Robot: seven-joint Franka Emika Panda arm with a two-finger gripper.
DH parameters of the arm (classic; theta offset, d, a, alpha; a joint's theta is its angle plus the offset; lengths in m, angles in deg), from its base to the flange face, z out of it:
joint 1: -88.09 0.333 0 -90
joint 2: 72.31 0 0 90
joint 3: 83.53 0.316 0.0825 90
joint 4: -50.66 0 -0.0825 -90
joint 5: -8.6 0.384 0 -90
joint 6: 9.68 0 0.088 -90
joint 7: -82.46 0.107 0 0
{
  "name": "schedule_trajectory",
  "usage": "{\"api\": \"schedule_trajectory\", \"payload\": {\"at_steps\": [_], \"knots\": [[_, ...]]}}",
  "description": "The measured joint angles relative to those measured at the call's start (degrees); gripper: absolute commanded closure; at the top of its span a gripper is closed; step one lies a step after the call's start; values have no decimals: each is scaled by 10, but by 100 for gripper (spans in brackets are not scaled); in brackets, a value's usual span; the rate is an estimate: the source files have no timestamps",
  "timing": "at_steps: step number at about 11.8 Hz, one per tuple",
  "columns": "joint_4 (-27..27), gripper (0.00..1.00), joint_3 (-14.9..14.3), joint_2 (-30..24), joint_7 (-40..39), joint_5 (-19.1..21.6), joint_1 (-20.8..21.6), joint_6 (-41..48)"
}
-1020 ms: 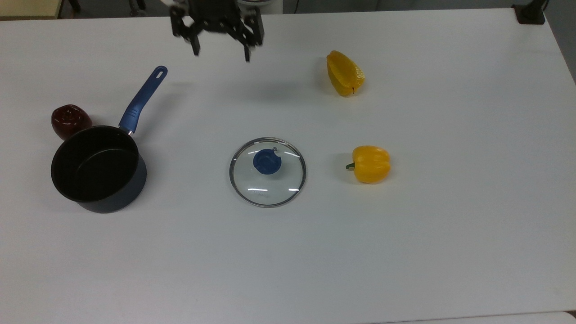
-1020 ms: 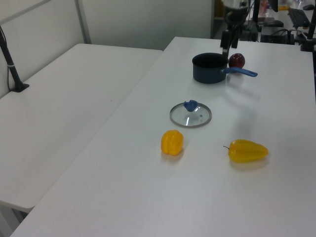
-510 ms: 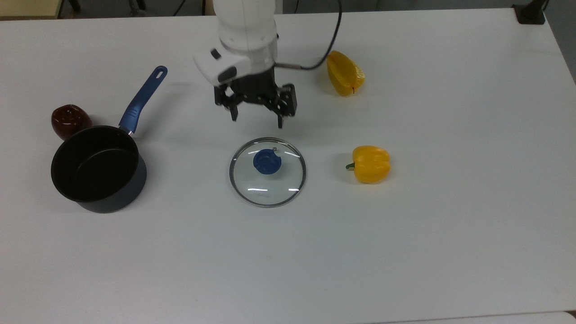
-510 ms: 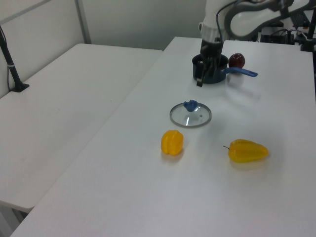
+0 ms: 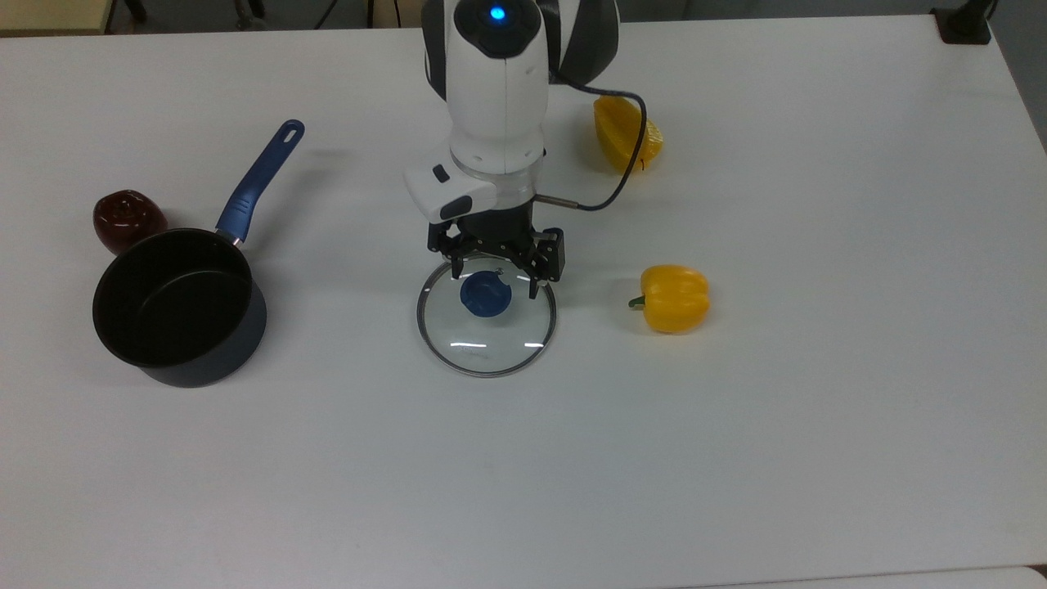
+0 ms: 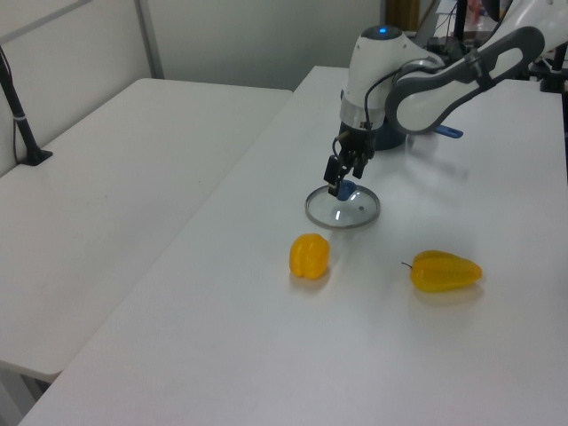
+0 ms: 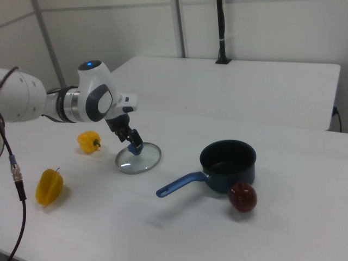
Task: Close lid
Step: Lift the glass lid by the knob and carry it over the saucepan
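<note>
The step in hand looks like the approach to the grasp: the gripper (image 5: 496, 282) hangs with fingers spread wide over the blue knob (image 5: 486, 295) of the glass lid (image 5: 487, 335), which lies flat on the white table (image 5: 736, 450) at the top view's centre, well apart from the dark saucepan (image 5: 176, 307) at the frame's left. Next, I judge, the fingers must drop around the knob and close. The gripper body hides the lid's far rim, and whether a fingertip already touches the knob is hard to tell.
</note>
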Motion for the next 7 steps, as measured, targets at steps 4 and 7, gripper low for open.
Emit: {"api": "schedule_trajectory", "payload": {"at_steps": [4,7], "knots": [[14,41,0,18,20,-17,2,-2],[17,51,0,18,32,-33,2,-2]]}}
